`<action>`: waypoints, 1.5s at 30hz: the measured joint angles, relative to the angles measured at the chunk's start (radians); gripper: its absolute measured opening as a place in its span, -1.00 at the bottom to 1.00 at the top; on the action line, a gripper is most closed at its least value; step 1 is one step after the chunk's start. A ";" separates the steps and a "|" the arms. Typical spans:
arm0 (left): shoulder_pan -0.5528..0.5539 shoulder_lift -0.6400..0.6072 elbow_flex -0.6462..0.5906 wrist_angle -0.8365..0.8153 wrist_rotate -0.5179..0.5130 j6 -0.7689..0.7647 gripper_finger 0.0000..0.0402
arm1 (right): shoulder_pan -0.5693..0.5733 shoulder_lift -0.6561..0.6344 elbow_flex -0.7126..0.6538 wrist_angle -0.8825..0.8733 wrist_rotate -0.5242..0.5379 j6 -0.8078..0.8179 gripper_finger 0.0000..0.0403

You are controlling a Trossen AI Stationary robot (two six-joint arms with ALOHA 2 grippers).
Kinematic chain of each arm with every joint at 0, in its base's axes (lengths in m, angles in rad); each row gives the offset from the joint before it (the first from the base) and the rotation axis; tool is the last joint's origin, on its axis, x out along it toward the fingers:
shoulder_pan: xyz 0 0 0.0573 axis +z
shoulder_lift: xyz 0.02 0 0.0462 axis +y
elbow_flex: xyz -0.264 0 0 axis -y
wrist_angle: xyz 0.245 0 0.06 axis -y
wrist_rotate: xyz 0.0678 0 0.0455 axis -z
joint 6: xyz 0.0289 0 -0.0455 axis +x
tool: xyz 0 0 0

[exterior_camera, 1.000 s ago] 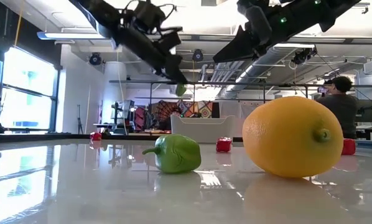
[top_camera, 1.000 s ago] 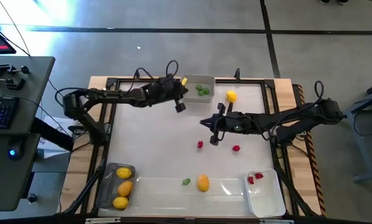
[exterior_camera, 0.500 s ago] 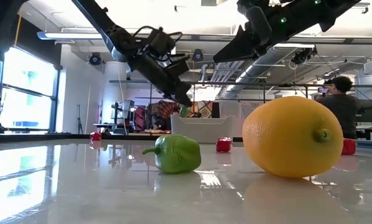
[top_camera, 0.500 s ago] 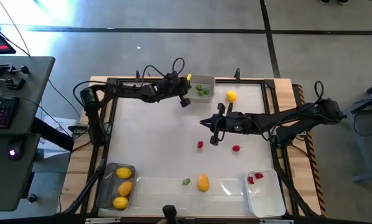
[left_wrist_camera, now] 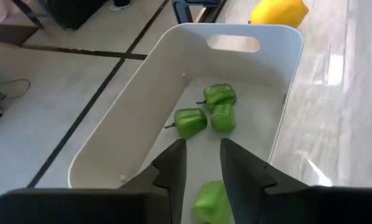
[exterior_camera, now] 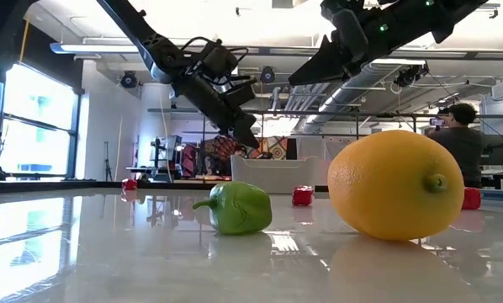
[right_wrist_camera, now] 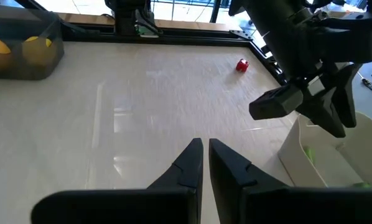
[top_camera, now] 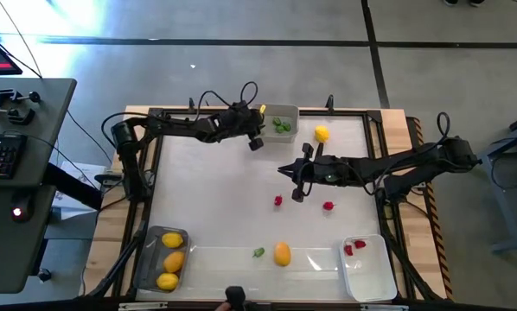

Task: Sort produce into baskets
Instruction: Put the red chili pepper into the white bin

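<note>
White shiny table (top_camera: pixel 215 190) holds three small plastic baskets: a pale grey one (top_camera: pixel 291 113) at the far edge, a dark see-through one (top_camera: pixel 146 255) and a white one (top_camera: pixel 375 276) at the near corners.

The left gripper (left_wrist_camera: pixel 203 162) hangs over the grey basket. Its jaws are a little apart, with a small green toy pepper (left_wrist_camera: pixel 211 202) showing just under them. I cannot tell if they touch it. The right gripper (right_wrist_camera: pixel 204 152) waits over the middle of the table, jaws closed on nothing.

Loose on the table are two yellow toy lemons (top_camera: pixel 282 253), three little red toy strawberries (top_camera: pixel 278 200) and one more green pepper (top_camera: pixel 258 252). They look light, hard and smooth. The round ones may roll or slip, so pinch each across its fat middle.
</note>
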 joint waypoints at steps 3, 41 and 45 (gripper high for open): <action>-0.018 -0.013 -0.016 0.025 -0.037 0.026 -0.56 | 0.000 0.000 0.000 0.000 0.000 0.000 -0.92; -0.530 -0.558 -0.864 0.784 -0.067 -0.047 -0.98 | 0.208 0.274 -0.060 0.107 0.098 0.248 -0.05; -0.535 -0.556 -0.874 0.865 -0.086 -0.005 -0.98 | 0.215 0.321 -0.060 0.134 0.168 0.301 0.26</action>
